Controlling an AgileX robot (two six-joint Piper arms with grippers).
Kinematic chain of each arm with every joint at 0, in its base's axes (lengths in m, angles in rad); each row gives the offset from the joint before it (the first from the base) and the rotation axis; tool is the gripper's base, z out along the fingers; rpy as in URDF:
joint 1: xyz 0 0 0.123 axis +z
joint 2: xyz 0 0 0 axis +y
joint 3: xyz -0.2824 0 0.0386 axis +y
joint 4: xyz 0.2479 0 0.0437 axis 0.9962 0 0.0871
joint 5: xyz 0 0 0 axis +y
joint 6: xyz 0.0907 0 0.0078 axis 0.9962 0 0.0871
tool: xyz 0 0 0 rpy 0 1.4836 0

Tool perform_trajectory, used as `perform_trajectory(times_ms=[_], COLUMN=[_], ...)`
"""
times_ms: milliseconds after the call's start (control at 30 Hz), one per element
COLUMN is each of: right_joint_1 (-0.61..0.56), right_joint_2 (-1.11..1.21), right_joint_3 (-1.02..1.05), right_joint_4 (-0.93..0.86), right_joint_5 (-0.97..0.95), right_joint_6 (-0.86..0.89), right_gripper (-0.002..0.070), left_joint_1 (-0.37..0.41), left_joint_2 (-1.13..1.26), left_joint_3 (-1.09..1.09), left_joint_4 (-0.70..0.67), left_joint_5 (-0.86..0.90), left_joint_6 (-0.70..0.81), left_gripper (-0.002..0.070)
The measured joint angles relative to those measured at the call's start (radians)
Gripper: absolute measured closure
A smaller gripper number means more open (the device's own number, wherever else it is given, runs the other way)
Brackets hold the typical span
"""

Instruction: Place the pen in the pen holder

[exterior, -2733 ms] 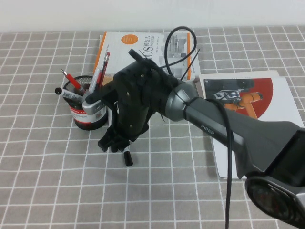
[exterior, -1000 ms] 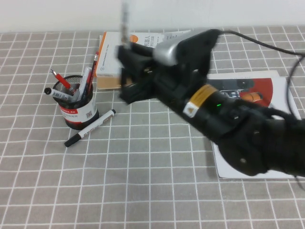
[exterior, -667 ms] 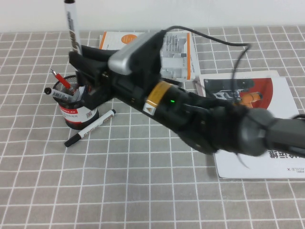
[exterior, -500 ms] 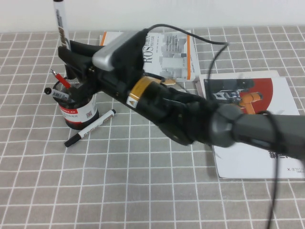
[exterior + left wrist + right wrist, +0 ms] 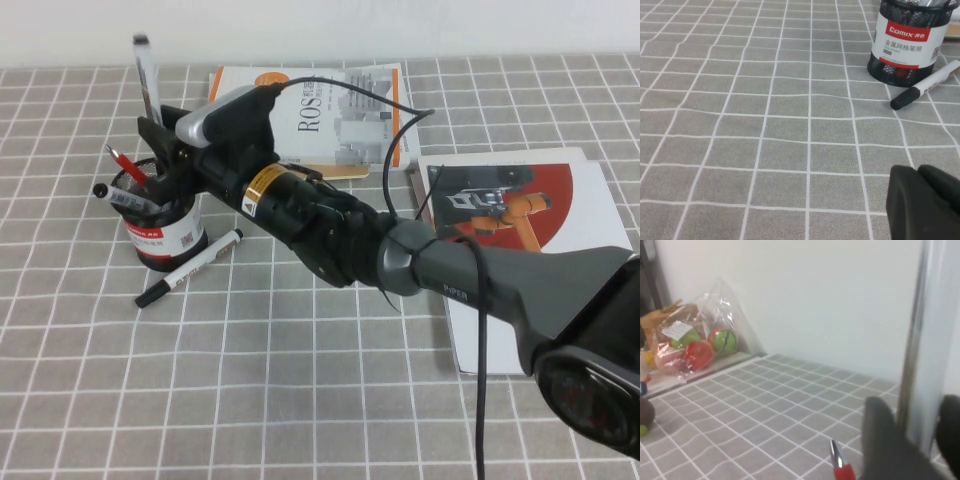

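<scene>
Right pincer (image 5: 155, 135) pinches pen (image 5: 146, 80) over pen holder (image 5: 165, 235); left pincer shut, empty.

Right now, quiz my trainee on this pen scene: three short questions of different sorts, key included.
1. True or false: the right gripper holds the pen upright above the pen holder.
2. Where does the second marker lie? A in the holder, B on the table beside it, C on the book.
3. Fill in: the left gripper is ___ from the holder.

Key: 1 true; 2 B; 3 apart.
</scene>
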Motion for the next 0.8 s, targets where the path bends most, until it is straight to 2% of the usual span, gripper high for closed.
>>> perform_trajectory(times_ms=[100, 167, 333, 433, 567, 667, 800], right_joint_1=[-0.003, -0.005, -0.01, -0.01, -0.01, -0.01, -0.012], right_joint_2=[0.0, 0.0, 0.0, -0.011, -0.067, -0.145, -0.271], right_joint_3=[0.0, -0.002, -0.002, -0.002, -0.002, 0.023, 0.111], right_joint_4=[0.0, 0.0, 0.0, -0.004, -0.074, -0.17, -0.349], right_joint_5=[0.009, 0.009, 0.012, 0.014, 0.025, 0.027, 0.051], right_joint_6=[0.0, 0.0, 0.002, 0.056, 0.122, 0.185, 0.333], right_gripper=[0.0388, 0.0344, 0.0334, 0.0406, 0.0611, 0.0666, 0.0684], left_joint_1=[0.0, 0.0, 0.0, 0.0, 0.0, 0.0, 0.0], left_joint_2=[0.0, 0.0, 0.0, 0.0, 0.0, 0.0, 0.0], left_joint_3=[0.0, 0.0, 0.0, 0.0, 0.0, 0.0, 0.0], left_joint_4=[0.0, 0.0, 0.0, 0.0, 0.0, 0.0, 0.0], left_joint_5=[0.0, 0.0, 0.0, 0.0, 0.0, 0.0, 0.0], left_joint_6=[0.0, 0.0, 0.0, 0.0, 0.0, 0.0, 0.0], left_gripper=[0.0678, 0.0678, 0.0678, 0.0678, 0.0678, 0.0678, 0.0678])
